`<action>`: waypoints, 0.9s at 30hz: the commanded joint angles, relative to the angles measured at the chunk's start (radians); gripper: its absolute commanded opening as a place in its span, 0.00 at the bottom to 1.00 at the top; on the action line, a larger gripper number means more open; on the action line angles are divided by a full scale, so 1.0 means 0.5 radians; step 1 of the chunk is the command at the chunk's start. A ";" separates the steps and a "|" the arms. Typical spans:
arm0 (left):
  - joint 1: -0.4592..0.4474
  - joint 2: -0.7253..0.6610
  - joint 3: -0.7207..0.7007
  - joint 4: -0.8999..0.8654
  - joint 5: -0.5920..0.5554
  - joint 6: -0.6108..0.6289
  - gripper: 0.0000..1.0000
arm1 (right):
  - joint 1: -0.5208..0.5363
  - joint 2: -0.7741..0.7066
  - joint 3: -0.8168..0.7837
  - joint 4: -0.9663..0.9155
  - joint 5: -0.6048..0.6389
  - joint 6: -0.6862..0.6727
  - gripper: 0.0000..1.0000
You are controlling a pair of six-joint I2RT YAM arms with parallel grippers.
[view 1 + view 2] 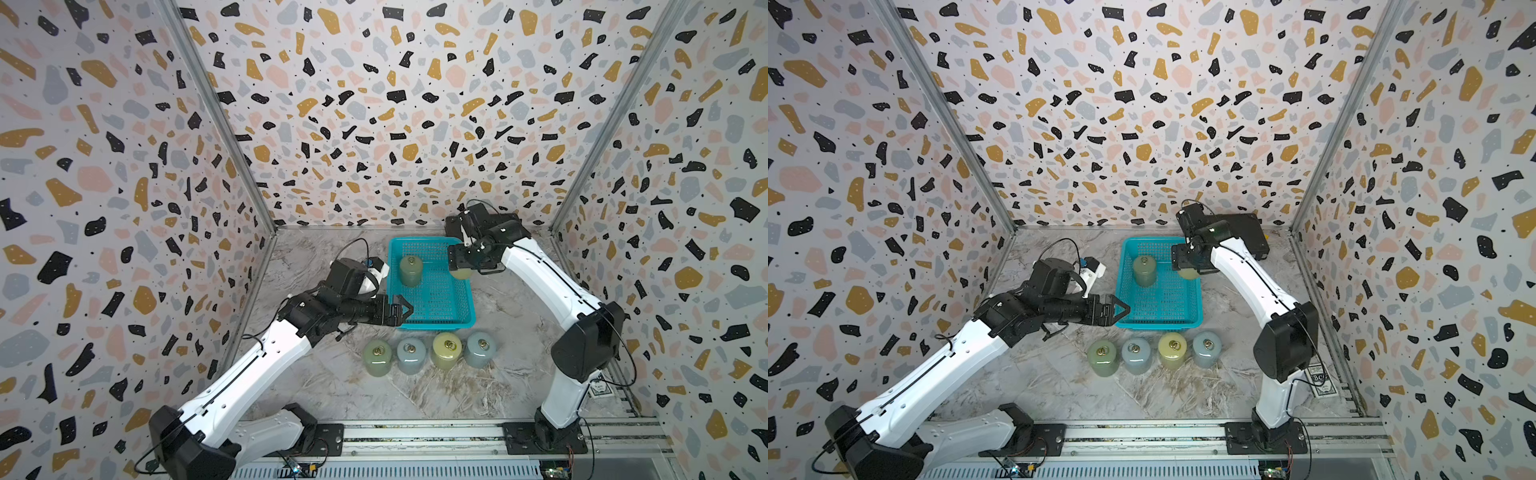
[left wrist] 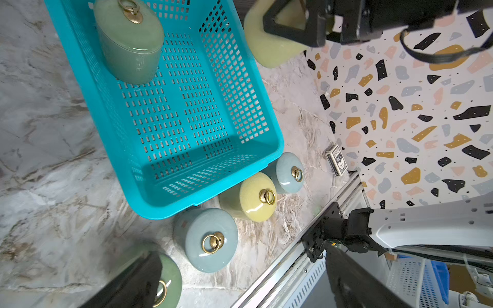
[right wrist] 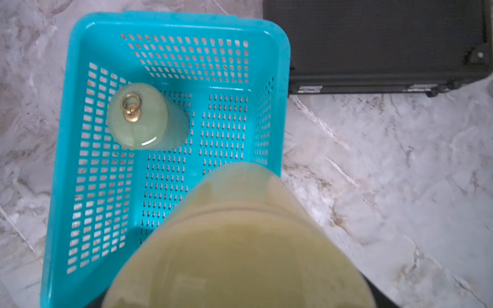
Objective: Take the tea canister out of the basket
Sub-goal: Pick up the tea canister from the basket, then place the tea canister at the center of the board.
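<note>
The right gripper (image 1: pixel 463 266) is clamping the pale yellow tea canister (image 1: pixel 461 273) from above and holding it over the right rim of the basket (image 1: pixel 432 326). A green canister (image 1: pixel 410 270) is standing upright inside, at the far left corner. The left gripper (image 1: pixel 404 314) is hovering at the near left corner with its fingers spread, grasping nothing. A row of four canisters (image 1: pixel 446 351) is standing just in front of the basket.

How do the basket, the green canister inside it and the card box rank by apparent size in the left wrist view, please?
Largest to smallest: basket, green canister, card box (farther from camera).
</note>
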 commanded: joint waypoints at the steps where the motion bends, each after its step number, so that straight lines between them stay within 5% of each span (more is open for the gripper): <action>1: -0.002 -0.013 -0.025 0.100 0.086 -0.027 1.00 | 0.001 -0.270 -0.186 0.005 0.059 0.065 0.83; 18: -0.187 0.188 0.097 0.157 0.123 -0.042 1.00 | -0.082 -1.164 -1.287 0.000 0.254 0.388 0.85; 27: -0.228 0.231 0.141 0.135 0.109 -0.049 1.00 | -0.229 -1.334 -1.735 0.089 0.156 0.504 0.86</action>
